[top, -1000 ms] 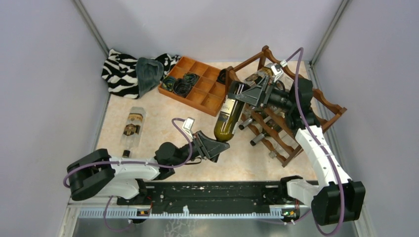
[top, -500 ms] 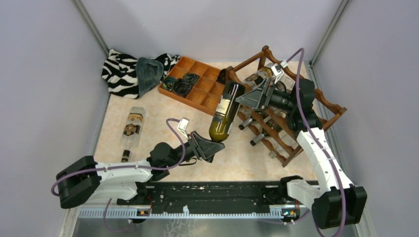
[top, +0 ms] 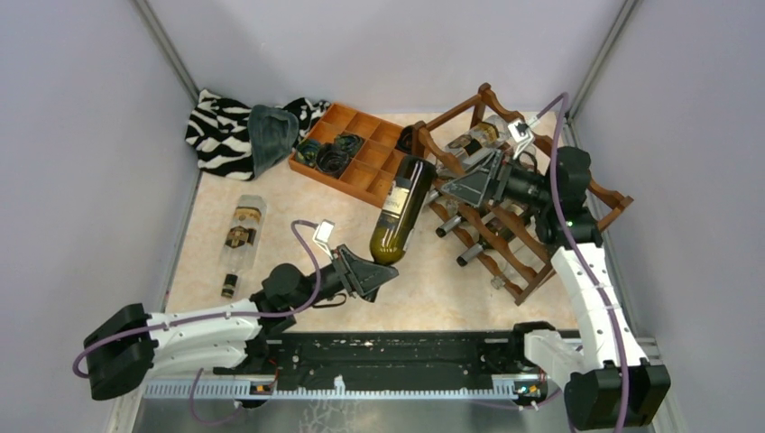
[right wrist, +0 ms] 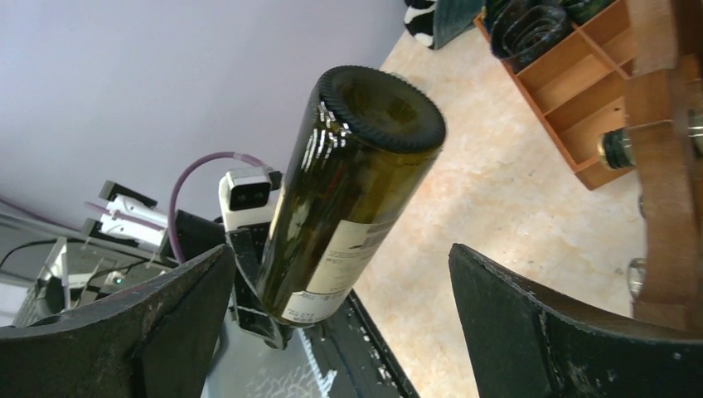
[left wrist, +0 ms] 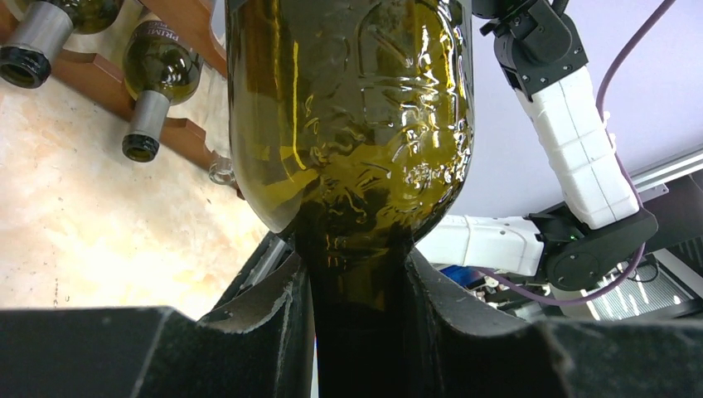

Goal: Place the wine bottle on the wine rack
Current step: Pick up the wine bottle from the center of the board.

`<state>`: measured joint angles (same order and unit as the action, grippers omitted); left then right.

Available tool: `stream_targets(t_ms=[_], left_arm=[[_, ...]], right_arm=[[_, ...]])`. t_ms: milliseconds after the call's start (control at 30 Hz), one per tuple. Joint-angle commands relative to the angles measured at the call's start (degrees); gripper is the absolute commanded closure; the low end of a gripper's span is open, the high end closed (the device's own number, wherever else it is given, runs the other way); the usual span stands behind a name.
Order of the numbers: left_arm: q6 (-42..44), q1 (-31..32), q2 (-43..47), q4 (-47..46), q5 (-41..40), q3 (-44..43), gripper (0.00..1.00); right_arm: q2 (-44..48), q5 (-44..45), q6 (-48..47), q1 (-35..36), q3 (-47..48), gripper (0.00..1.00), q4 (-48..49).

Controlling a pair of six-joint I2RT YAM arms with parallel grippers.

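Beige table, zebra cloth far-left corner, tray far edge, clear bottle lying near left edge, rack far-right corner.

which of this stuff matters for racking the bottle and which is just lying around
Job: dark green glass wine bottle in the left claw; reddish-brown wooden wine rack.
Lying about: zebra-striped cloth; orange-brown compartment tray; clear glass bottle lying flat.

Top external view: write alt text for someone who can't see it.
The left gripper holds a green bottle by its neck, base tilted up toward the wooden rack, where the open right gripper hovers beside that base. Bottles already lie in the rack; a clear bottle lies on the table at left, near an orange tray.
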<state>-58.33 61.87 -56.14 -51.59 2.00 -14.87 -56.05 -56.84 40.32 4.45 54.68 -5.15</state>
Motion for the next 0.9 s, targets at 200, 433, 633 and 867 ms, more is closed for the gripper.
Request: stream_targets(t_ms=[200, 433, 633, 867], left_arm=[[0.1, -0.4, 11.6, 5.8, 5.1, -0.6, 1.0], [-1.6, -0.4, 18.7, 17.7, 9.0, -0.8, 1.0], [-2.5, -0.8, 16.3, 16.6, 15.4, -1.1, 1.0], [-1.9, -3.6, 8.8, 14.2, 25.5, -3.8, 1.0]], right_arm=[[2.7, -4.8, -12.1, -9.0, 7.3, 0.02, -4.4], [0.9, -9.3, -16.1, -15.9, 11.7, 0.02, -6.3], [-0.9, -8.4, -18.8, -18.3, 14.3, 0.02, -8.8], [-2.4, -8.4, -18.3, -21.0, 15.2, 0.02, -8.3]])
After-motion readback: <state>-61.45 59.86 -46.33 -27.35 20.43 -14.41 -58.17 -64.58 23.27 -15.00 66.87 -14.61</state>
